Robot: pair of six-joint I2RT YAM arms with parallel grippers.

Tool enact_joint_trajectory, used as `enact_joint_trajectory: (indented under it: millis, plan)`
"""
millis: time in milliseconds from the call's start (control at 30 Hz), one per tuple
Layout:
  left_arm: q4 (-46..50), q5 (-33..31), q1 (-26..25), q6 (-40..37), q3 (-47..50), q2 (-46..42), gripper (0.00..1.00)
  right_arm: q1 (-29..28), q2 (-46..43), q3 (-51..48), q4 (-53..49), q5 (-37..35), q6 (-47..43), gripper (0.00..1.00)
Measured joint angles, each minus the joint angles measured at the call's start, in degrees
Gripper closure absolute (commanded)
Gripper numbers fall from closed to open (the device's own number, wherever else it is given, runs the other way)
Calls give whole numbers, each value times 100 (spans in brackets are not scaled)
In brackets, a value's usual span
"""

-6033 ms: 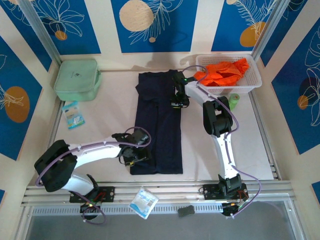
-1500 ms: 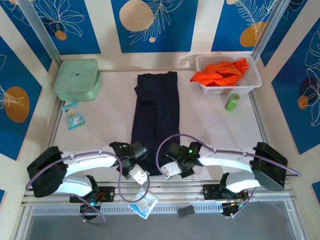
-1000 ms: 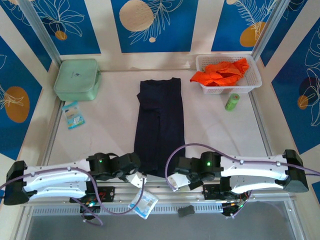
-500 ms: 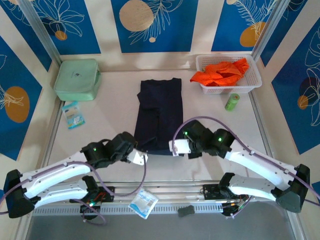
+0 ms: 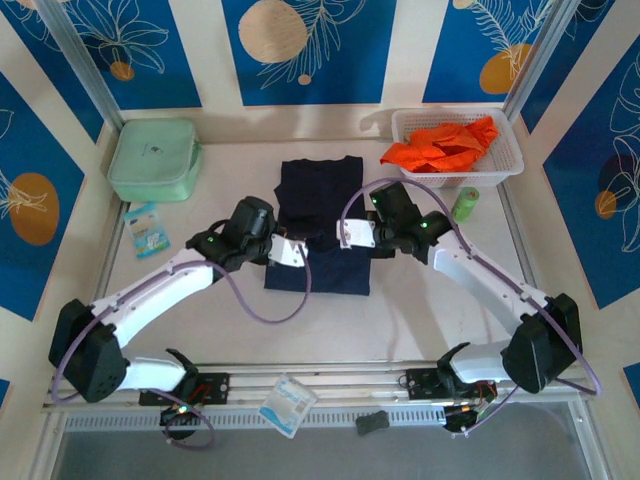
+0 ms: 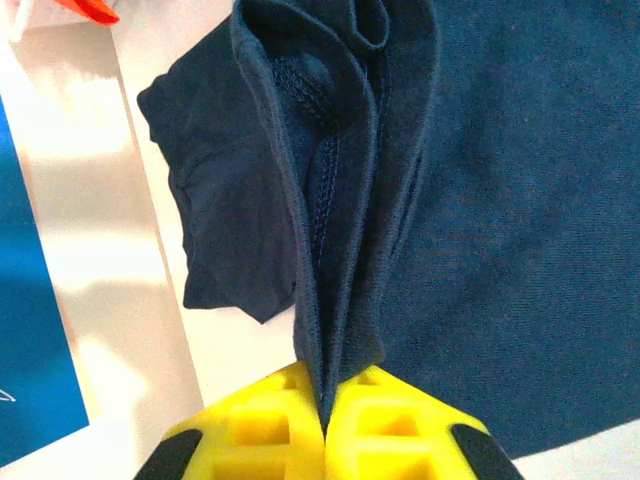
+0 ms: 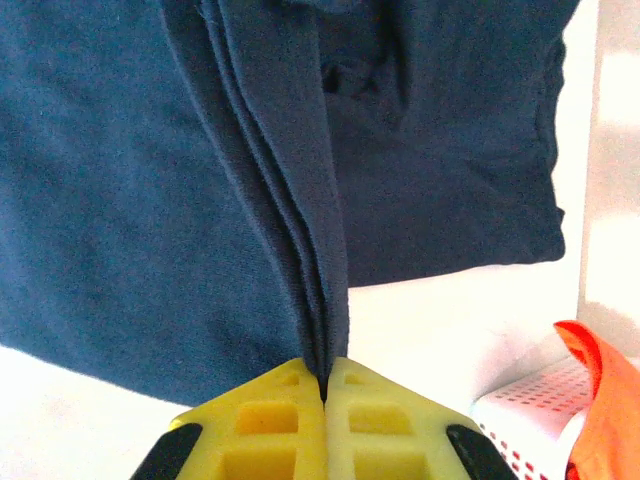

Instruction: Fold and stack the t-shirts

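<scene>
White table [image 5: 400, 320]: navy t-shirt [image 5: 318, 192] centre, layers bunched. Left gripper [image 5: 291, 254] clamped on its left edge, right gripper [image 5: 349, 236] on right edge.

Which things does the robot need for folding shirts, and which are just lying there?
For the job: navy t-shirt, orange t-shirt.
Just lying about: green case, white basket, small green cylinder, left packet, front packet.
</scene>
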State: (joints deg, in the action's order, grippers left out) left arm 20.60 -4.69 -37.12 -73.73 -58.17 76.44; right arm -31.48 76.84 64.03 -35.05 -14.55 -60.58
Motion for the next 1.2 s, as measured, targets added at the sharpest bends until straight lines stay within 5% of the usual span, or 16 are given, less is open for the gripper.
enact_joint_trajectory:
  millis: [567,600,667,800,1200]
  plan:
    - [-979,525,702,-94,-114,1362,100,573,1495,92,1143,157,122,96]
    - [-1047,531,719,-74,-114,1462,95,590,1613,96,1231,138,186,85]
    - [-1172,535,772,-11,-125,1670,66,632,1818,101,1421,103,319,67]
    - [-1464,503,933,225,-149,2015,40,754,2238,129,1923,-111,763,55]
    - [-2618,57,1027,597,-184,1941,34,1064,1814,280,2361,160,1388,54]
